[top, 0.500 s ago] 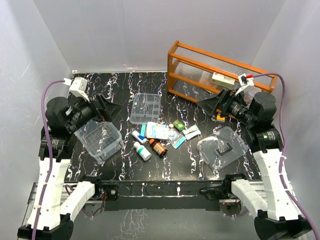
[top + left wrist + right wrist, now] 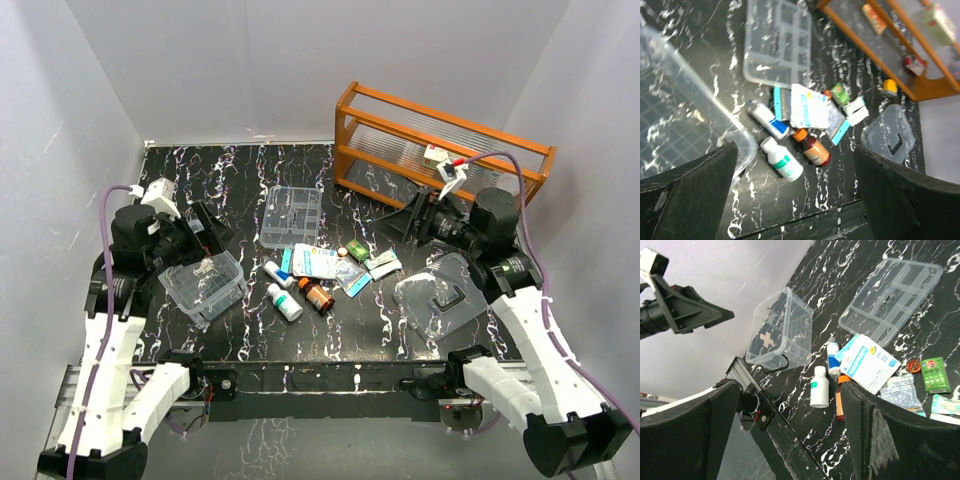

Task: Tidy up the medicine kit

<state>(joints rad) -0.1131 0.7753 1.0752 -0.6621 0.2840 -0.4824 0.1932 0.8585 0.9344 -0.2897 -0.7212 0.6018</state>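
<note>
Left and right jaws wide apart (both empty) near box (image 2: pixel 205 290), lid (image 2: pixel 425 300), tray (image 2: pixel 291 215).

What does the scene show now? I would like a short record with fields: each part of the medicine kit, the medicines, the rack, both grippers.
box: clear plastic rounded box, front left on the black marbled table, no medicine seen inside
tray: clear divided tray, outside the box, behind the medicines
lid: clear lid with dark handle, off the box, front right
medicines: loose bottles and packets, centre
rack: orange wooden rack, back right
left gripper: open, empty
right gripper: open, empty
</note>
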